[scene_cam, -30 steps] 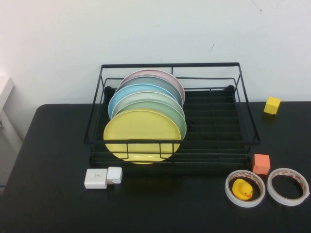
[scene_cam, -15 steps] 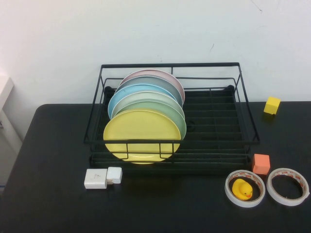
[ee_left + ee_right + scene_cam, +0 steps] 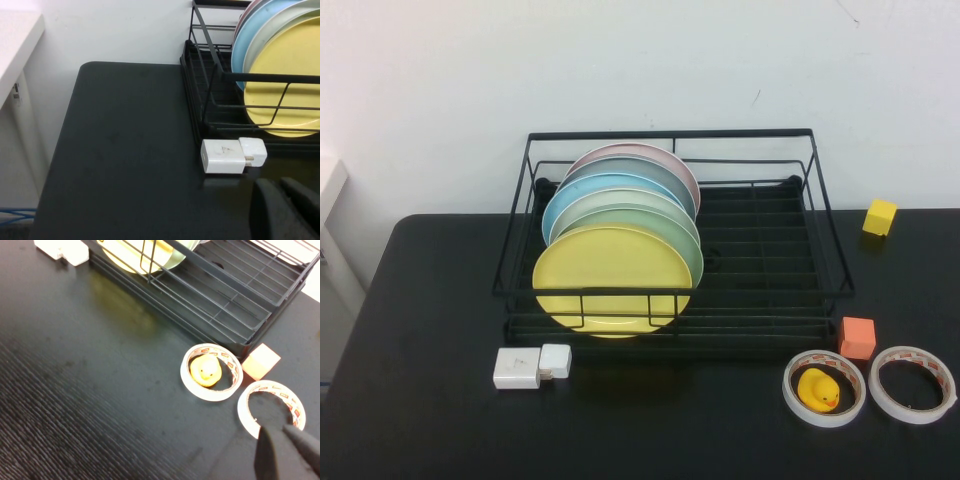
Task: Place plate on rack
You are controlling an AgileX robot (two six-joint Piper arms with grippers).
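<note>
The yellow plate (image 3: 610,278) stands on edge in the black wire rack (image 3: 670,133), at the front of a row of plates. It also shows in the left wrist view (image 3: 290,85) and the right wrist view (image 3: 122,257). Neither arm shows in the high view. My left gripper (image 3: 280,182) is shut and empty, held high, short of the rack. My right gripper (image 3: 277,429) is shut and empty, over the table's front right, held high, short of the empty tape roll.
Pale green (image 3: 675,235), light blue (image 3: 570,195) and pink (image 3: 660,155) plates stand behind the yellow one. A white charger (image 3: 532,365) lies before the rack. A tape roll (image 3: 823,410) holding a rubber duck (image 3: 817,390), an empty tape roll (image 3: 913,405), an orange cube (image 3: 857,337) and a yellow cube (image 3: 880,216) sit at the right.
</note>
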